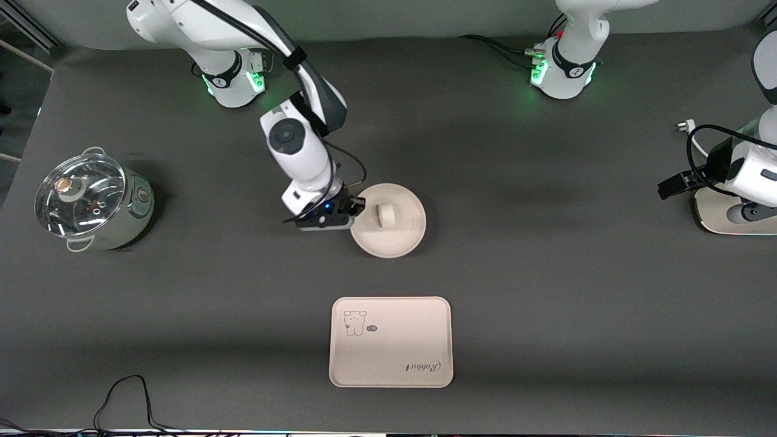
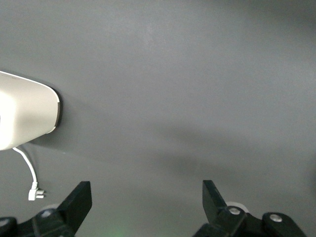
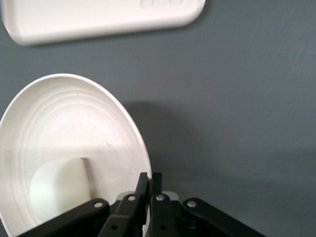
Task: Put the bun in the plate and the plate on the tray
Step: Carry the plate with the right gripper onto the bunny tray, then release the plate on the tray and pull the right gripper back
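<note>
Pincer of the right arm (image 1: 358,206) is closed thin on the rim of the plate (image 1: 397,233), fingers (image 3: 143,190) pinching the raised edge at the side toward the right arm's end of the surface (image 1: 546,273). Largest of the task's things, the tray (image 1: 391,364) lies flat nearer the front camera than the plate, well apart from it. Next in size, the plate sits mid-surface; it looks rigid and light, with a smooth glaze that could slip in a thin rim pinch, so the hold should stay deep on the rim and the plate be kept level. Smallest, the bun (image 1: 385,215) stands in the plate, loose, probably soft and apt to roll if tilted. Left pincer (image 2: 143,197) waits with jaws wide and holding nothing, over bare surface at the left arm's end
</note>
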